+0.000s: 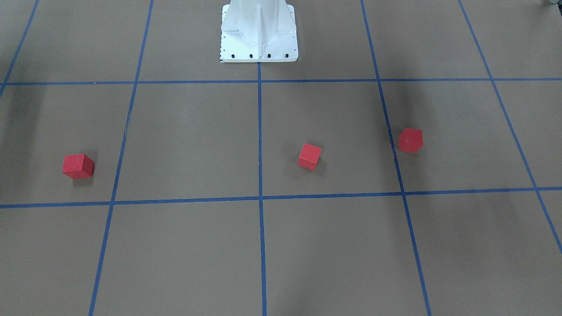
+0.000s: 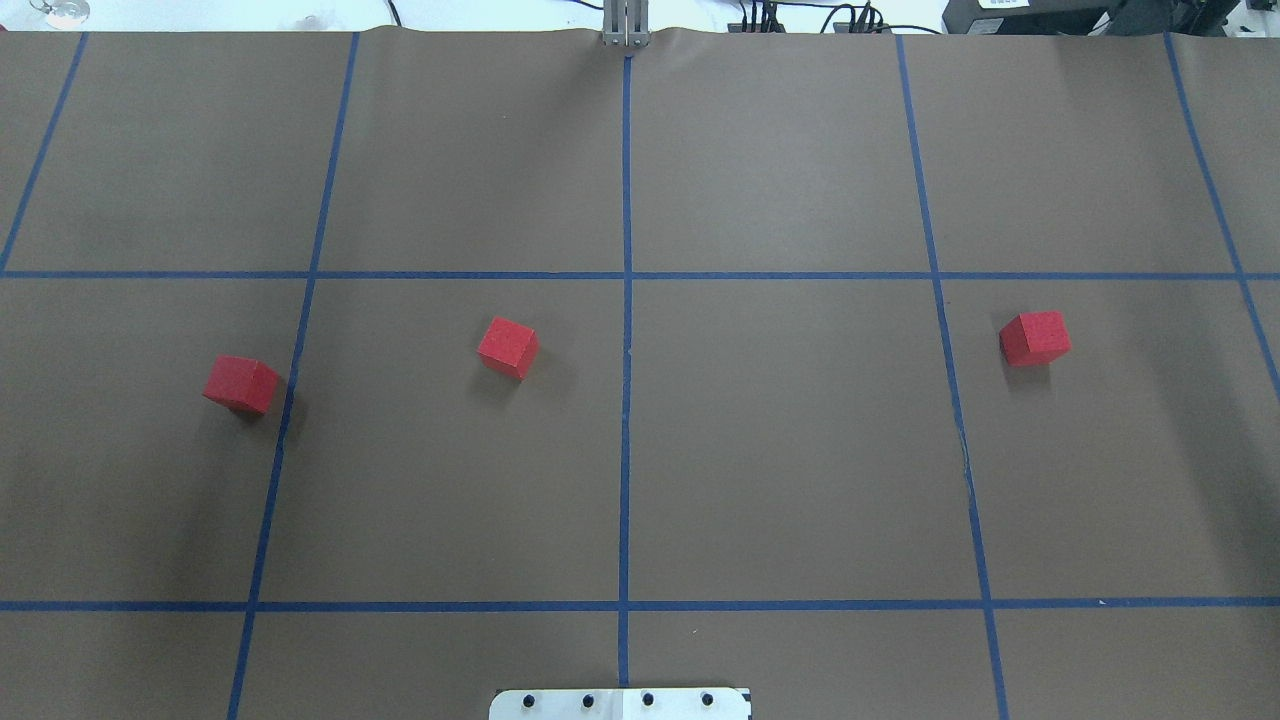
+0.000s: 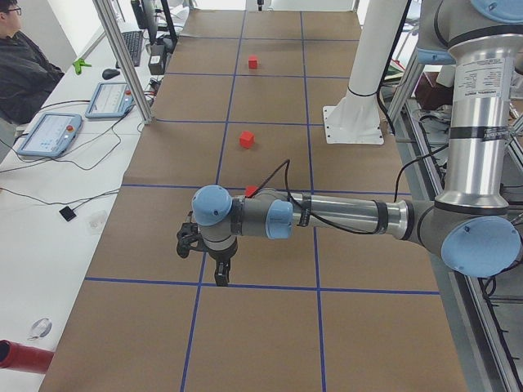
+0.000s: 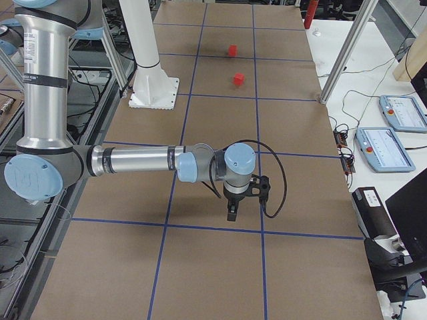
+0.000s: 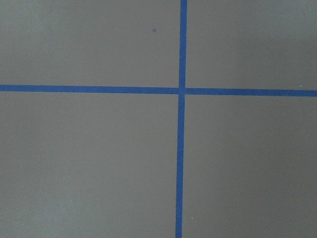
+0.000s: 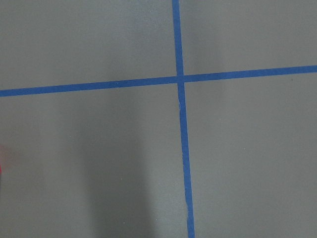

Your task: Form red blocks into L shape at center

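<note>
Three red blocks lie apart on the brown gridded surface. One is on my left (image 2: pixel 242 385) (image 1: pixel 410 140), one is left of the middle line (image 2: pixel 508 347) (image 1: pixel 309 156), and one is on my right (image 2: pixel 1035 338) (image 1: pixel 78 166). The center tape crossing (image 2: pixel 627 275) (image 1: pixel 260 198) is bare. My left gripper (image 3: pixel 221 273) shows only in the exterior left view, pointing down high over the table. My right gripper (image 4: pixel 231 213) shows mainly in the exterior right view, likewise. I cannot tell whether either is open or shut. Both wrist views show tape crossings, the right one also a sliver of a red block.
The white robot base plate (image 2: pixel 620 703) (image 1: pixel 259 48) stands at the table's near edge. Aluminium frame posts (image 3: pixel 122 57) (image 4: pixel 340 53) stand along the far edge. An operator (image 3: pixel 24 65) sits beyond it, with tablets (image 3: pixel 49 135) and cables.
</note>
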{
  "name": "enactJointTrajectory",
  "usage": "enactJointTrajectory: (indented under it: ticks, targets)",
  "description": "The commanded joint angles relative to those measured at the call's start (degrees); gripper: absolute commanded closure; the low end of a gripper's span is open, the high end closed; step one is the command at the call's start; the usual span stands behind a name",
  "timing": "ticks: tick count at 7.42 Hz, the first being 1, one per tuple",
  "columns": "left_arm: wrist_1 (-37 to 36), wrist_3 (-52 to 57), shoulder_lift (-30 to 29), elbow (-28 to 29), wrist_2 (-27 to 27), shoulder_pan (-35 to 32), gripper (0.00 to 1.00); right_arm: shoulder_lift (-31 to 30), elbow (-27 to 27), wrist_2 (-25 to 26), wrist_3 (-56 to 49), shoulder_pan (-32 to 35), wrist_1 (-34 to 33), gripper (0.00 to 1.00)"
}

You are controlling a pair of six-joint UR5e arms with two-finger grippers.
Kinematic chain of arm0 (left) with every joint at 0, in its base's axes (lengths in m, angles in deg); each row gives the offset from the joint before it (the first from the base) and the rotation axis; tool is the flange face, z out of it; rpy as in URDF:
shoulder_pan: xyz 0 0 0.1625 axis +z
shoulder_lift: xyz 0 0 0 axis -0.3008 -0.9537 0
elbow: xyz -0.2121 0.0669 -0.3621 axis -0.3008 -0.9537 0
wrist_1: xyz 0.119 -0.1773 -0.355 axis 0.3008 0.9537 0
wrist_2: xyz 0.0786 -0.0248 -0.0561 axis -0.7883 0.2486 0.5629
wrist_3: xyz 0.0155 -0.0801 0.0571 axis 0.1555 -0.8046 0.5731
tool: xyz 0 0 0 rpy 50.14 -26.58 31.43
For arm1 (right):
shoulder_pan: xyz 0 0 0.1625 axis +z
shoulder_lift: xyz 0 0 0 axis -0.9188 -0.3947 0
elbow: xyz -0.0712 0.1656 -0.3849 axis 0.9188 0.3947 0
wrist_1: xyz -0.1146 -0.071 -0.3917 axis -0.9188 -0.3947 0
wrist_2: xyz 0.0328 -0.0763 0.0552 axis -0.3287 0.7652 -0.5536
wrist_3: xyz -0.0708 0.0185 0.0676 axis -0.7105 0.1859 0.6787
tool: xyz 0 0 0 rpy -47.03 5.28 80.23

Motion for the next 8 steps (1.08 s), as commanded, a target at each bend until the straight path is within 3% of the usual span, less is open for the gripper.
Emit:
enactJointTrajectory:
  ticks: [1,6,8]
  targets:
    - [0.10,0.13,0.02,-0.07,-0.34,0.00,0.00,0.08,-0.20,-0.07,0.00,0.00,0.11,0.01]
    - [0.53,-0.05,-0.33,-0.16,0.01,0.09,0.00,0.43,-0.73,-0.42,0.08,0.00,0.11,0.01]
    - [4.47,-0.49,-0.68,-0.08,-0.08,0.09,0.00,0.78,-0.73,-1.13,0.08,0.00,0.20,0.01]
